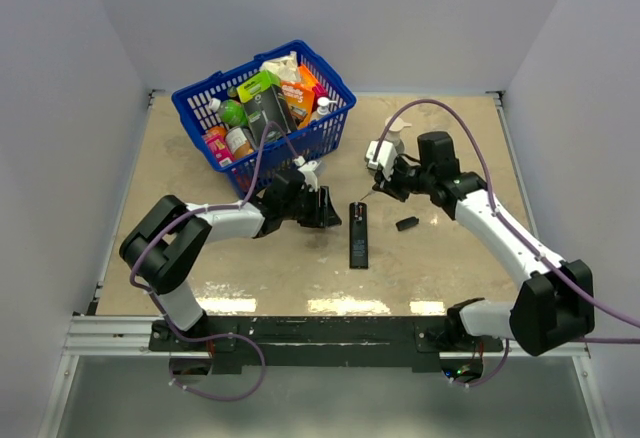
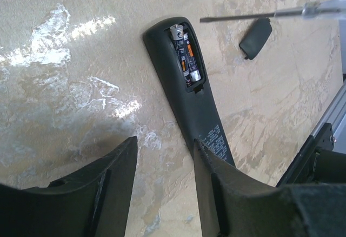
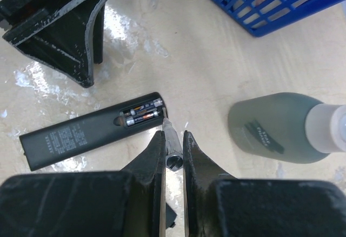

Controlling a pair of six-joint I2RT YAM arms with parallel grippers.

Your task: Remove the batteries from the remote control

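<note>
The black remote control (image 1: pixel 359 235) lies flat on the table with its slot facing up. Both batteries (image 3: pixel 141 115) sit side by side in that slot (image 2: pixel 184 53). My right gripper (image 3: pixel 173 135) is shut on a thin screwdriver-like tool (image 3: pixel 174 158), and the tool's tip hovers near the remote's (image 3: pixel 81 137) battery end. In the left wrist view the tool's shaft (image 2: pixel 243 16) is to the right of the remote (image 2: pixel 186 101). My left gripper (image 2: pixel 165 142) is open just left of the remote, with only bare table between its fingers, and its right finger hides the remote's near end.
The short black cover piece (image 1: pixel 406 223) lies loose to the right of the remote (image 2: pixel 255 38). A blue basket (image 1: pixel 300 143) full of groceries stands at the back left. A grey-green bottle (image 3: pixel 270 129) with a white cap stands near my right gripper (image 1: pixel 385 186).
</note>
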